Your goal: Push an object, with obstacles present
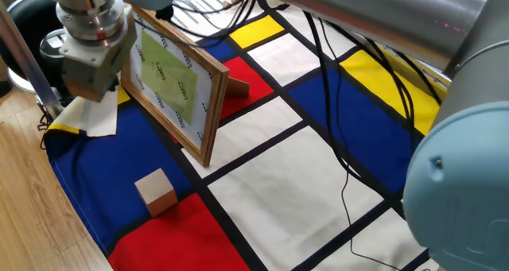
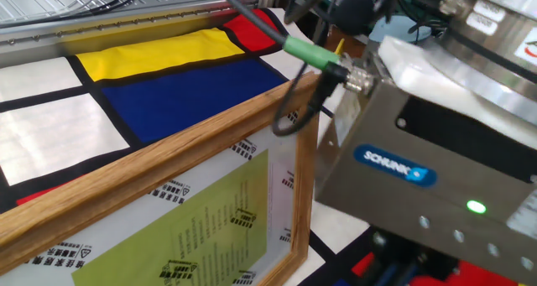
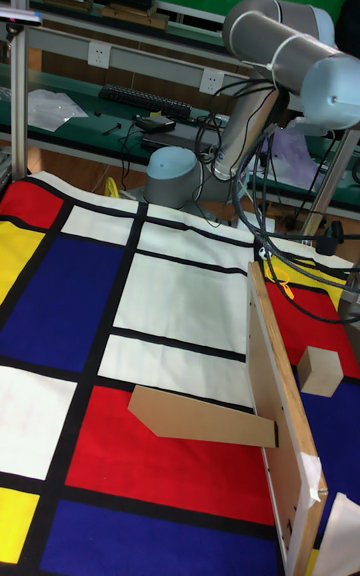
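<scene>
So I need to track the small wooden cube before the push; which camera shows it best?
One fixed view shows it best: the wooden cube sits whole and unblocked on the cloth, in front of the picture frame. The tall fixed view shows it too, smaller, just past the frame's edge. The other fixed view doesn't show it.

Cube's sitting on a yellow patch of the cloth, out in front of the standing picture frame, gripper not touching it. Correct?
Not yellow. In the one fixed view the cube sits where blue meets red, on the black line, in front of the standing picture frame. The gripper is well away from it.
</scene>
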Robot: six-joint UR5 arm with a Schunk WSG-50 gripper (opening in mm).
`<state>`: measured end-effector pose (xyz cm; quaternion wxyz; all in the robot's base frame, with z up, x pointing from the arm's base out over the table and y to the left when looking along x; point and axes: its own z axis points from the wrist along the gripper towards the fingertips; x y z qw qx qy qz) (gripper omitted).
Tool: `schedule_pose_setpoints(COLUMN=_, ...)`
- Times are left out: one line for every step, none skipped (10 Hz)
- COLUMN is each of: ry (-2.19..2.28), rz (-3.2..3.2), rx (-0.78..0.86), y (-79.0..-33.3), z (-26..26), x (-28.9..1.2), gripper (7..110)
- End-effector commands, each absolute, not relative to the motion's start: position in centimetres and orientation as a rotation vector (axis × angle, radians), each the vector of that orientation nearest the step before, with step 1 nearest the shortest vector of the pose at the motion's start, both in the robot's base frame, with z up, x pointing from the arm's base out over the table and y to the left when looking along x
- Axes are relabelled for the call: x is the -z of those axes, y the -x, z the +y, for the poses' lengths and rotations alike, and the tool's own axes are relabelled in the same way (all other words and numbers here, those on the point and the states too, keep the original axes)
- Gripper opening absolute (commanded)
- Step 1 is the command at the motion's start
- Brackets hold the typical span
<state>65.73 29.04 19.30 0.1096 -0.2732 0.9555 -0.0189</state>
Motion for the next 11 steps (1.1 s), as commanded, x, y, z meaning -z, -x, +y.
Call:
schedule_pose_setpoints(ry=0.727, rz=2.777, rx=-0.057, y=-66.3, z=31.1, x=-19.6, gripper=7)
schedule_pose_setpoints(ry=0.728, rz=2.722, rx=-0.083, y=-67.4, z=31.9, x=-20.0, gripper=7)
schedule_pose_setpoints(ry=0.688, rz=2.719, rx=-0.173, y=-67.3, z=33.3, x=-20.2, gripper=7)
schedule_pose_setpoints(ry=0.633, rz=2.746, rx=-0.275, y=-66.5, z=34.7, x=-20.3, gripper=7)
schedule_pose_setpoints(ry=0.598, rz=2.805, rx=-0.132, y=-66.2, z=32.0, x=-19.7, gripper=7)
schedule_pose_setpoints(ry=0.557, rz=2.855, rx=-0.069, y=-65.5, z=30.7, x=-19.3, gripper=7)
schedule_pose_setpoints(ry=0.538, rz=2.878, rx=-0.091, y=-65.0, z=30.9, x=-19.3, gripper=7)
schedule_pose_setpoints(ry=0.543, rz=2.876, rx=-0.114, y=-65.0, z=31.3, x=-19.3, gripper=7)
schedule_pose_setpoints(ry=0.559, rz=2.884, rx=-0.118, y=-64.6, z=31.3, x=-19.2, gripper=7)
schedule_pose_setpoints(ry=0.585, rz=2.903, rx=-0.09, y=-64.6, z=30.4, x=-19.9, gripper=7)
schedule_pose_setpoints(ry=0.592, rz=2.969, rx=-0.027, y=-64.3, z=28.9, x=-21.7, gripper=7)
